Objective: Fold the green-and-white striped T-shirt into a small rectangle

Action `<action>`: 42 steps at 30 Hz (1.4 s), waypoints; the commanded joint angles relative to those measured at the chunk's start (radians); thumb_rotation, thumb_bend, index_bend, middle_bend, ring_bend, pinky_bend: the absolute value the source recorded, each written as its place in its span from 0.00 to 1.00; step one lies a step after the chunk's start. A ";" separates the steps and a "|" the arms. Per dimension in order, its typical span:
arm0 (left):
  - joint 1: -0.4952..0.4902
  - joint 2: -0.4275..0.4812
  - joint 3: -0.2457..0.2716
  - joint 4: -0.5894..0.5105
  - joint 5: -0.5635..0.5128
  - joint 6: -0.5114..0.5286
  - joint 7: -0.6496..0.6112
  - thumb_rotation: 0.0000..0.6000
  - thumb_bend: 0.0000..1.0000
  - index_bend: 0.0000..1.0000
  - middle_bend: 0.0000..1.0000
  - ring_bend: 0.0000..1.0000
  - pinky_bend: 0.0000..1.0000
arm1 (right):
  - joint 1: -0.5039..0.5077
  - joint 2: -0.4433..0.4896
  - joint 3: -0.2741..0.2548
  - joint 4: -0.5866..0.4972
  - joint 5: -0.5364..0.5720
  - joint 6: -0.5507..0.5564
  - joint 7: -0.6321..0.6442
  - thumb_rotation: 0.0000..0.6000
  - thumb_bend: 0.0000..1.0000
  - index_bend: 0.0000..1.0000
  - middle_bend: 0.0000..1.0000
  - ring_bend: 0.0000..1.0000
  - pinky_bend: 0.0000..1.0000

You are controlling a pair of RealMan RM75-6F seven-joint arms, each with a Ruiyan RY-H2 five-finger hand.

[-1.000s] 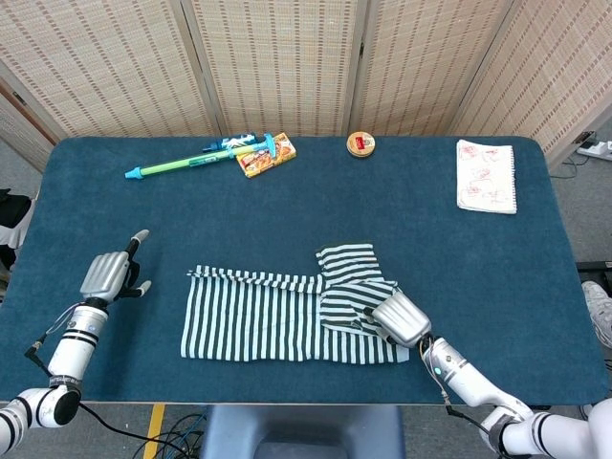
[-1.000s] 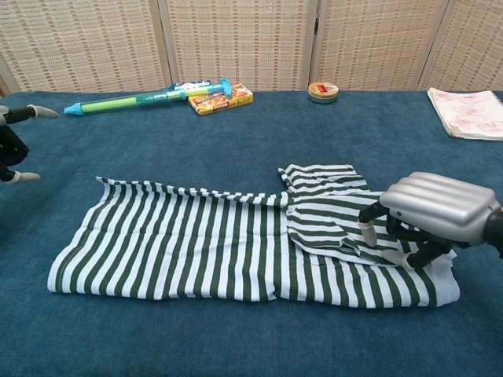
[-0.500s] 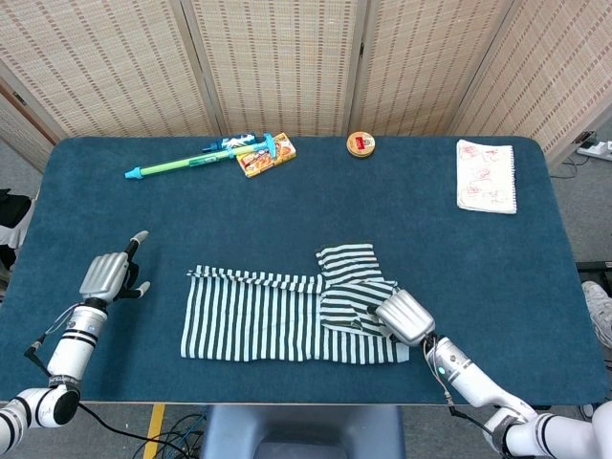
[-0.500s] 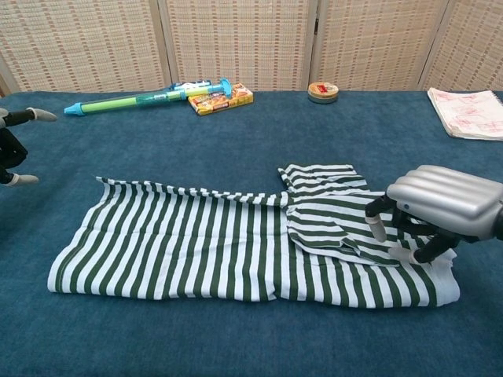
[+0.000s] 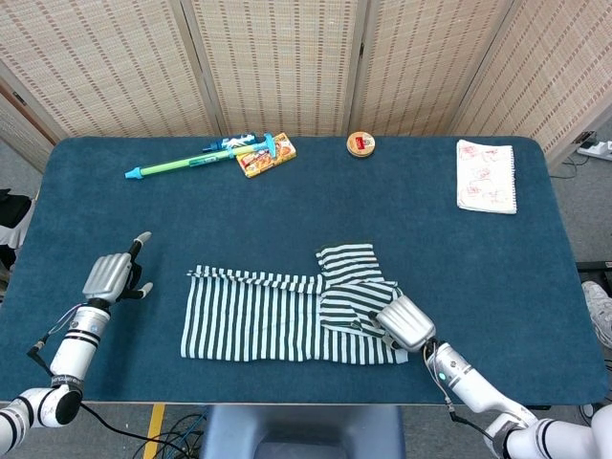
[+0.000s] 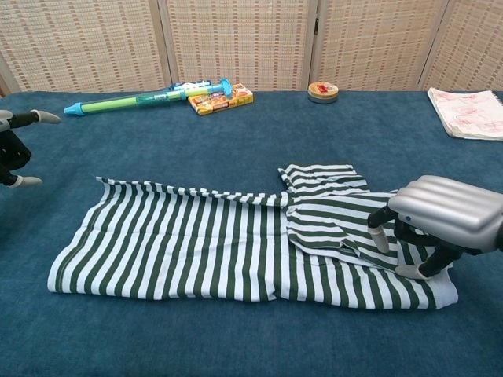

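The green-and-white striped T-shirt (image 5: 268, 316) lies flat near the table's front edge as a long band, one sleeve turned in over its right end. In the chest view the shirt (image 6: 196, 243) spreads across the middle. My right hand (image 5: 406, 323) hovers over the shirt's right end, palm down. Its fingers (image 6: 380, 237) are bent down and spread, the tips resting on the striped cloth without lifting any of it. My left hand (image 5: 110, 277) hovers over the blue cloth left of the shirt, apart from it, holding nothing. The chest view shows only part of the left hand (image 6: 12, 145) at its left edge.
At the back of the table lie a green-and-blue toy water gun (image 5: 196, 158), a yellow snack box (image 5: 266, 158), a round tin (image 5: 360, 143) and a notebook (image 5: 486, 176) at the far right. Woven screens stand behind the table.
My right hand has barely moved. The shirt has stayed put. The left hand has barely shifted.
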 commanded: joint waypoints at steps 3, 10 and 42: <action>0.000 -0.002 0.002 0.002 0.000 -0.002 0.001 1.00 0.32 0.01 0.86 0.81 0.89 | 0.007 -0.020 0.010 0.022 0.008 -0.011 -0.004 1.00 0.14 0.53 0.95 0.99 1.00; 0.001 -0.002 0.001 0.007 -0.001 -0.006 -0.004 1.00 0.32 0.01 0.86 0.81 0.89 | 0.016 -0.043 0.021 0.044 0.016 -0.021 -0.002 1.00 0.27 0.53 0.95 0.99 1.00; -0.003 -0.007 0.001 0.018 -0.002 -0.020 -0.007 1.00 0.32 0.01 0.86 0.81 0.89 | 0.019 -0.009 0.018 0.012 0.023 -0.021 0.005 1.00 0.53 0.53 0.95 0.99 1.00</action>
